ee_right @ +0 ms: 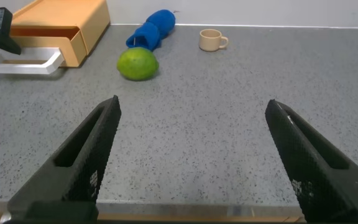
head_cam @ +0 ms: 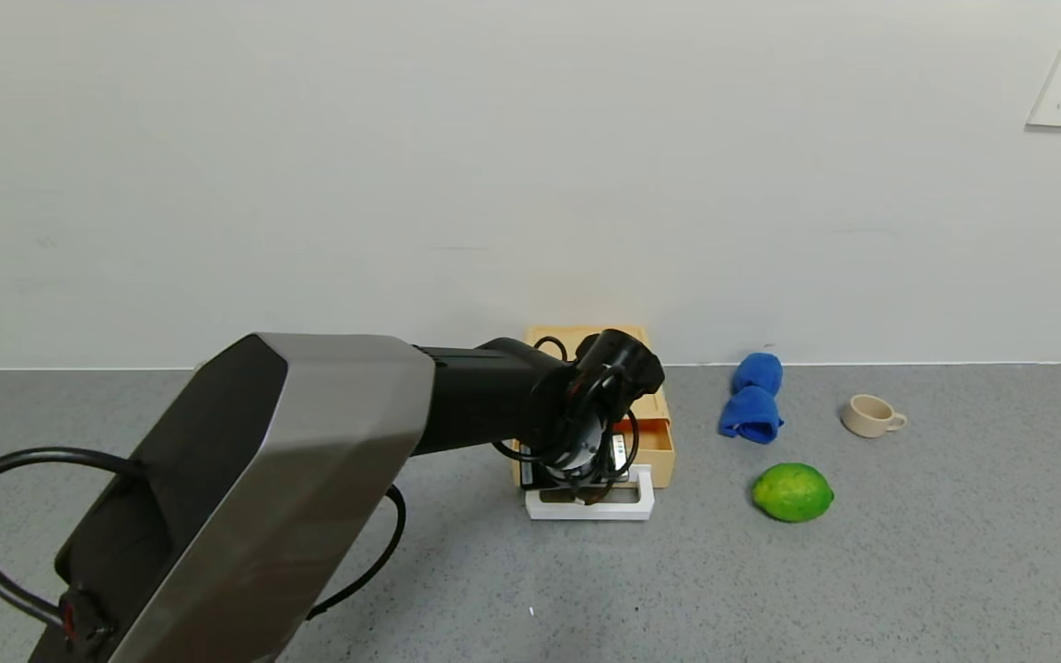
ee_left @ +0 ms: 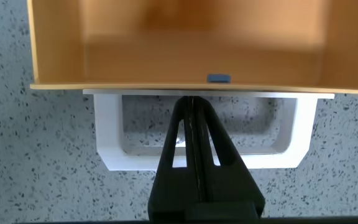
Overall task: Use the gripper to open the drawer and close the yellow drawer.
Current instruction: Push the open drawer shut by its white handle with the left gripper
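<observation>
The yellow drawer lies against the wall, its tray slid partly out so the empty inside shows. A white loop handle sticks out from the tray front. My left gripper reaches down from above into the handle's loop. It is shut, the two fingers pressed flat together with their tips close to the tray front and nothing clamped between them. My right gripper hangs open over bare table near the front edge, well away from the drawer.
Right of the drawer lie a rolled blue cloth, a green lime and a small beige cup. The wall stands right behind the drawer. Grey speckled tabletop stretches toward me.
</observation>
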Tool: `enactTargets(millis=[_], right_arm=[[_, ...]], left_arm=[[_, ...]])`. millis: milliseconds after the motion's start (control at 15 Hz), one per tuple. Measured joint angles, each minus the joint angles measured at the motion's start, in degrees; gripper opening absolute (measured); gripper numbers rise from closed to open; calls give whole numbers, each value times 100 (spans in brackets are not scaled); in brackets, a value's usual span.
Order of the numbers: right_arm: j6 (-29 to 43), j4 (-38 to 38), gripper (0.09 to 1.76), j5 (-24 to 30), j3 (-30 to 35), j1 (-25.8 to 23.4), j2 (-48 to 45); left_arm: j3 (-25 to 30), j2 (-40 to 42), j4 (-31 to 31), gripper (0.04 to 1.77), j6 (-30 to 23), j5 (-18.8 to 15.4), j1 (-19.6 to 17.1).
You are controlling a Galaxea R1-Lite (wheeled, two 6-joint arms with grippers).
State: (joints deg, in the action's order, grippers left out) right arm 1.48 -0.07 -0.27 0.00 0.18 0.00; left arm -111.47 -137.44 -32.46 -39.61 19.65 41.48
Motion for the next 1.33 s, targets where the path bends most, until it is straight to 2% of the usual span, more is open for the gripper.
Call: enactTargets(millis=[733,1333], right_arm=[[0,0,171,2,0,0,0],[1,0,171,2,0,0,0]], left_arm=[[-96,-204,841,11,577,127,-232],[-132,-272,1031,11,695,177,-273]])
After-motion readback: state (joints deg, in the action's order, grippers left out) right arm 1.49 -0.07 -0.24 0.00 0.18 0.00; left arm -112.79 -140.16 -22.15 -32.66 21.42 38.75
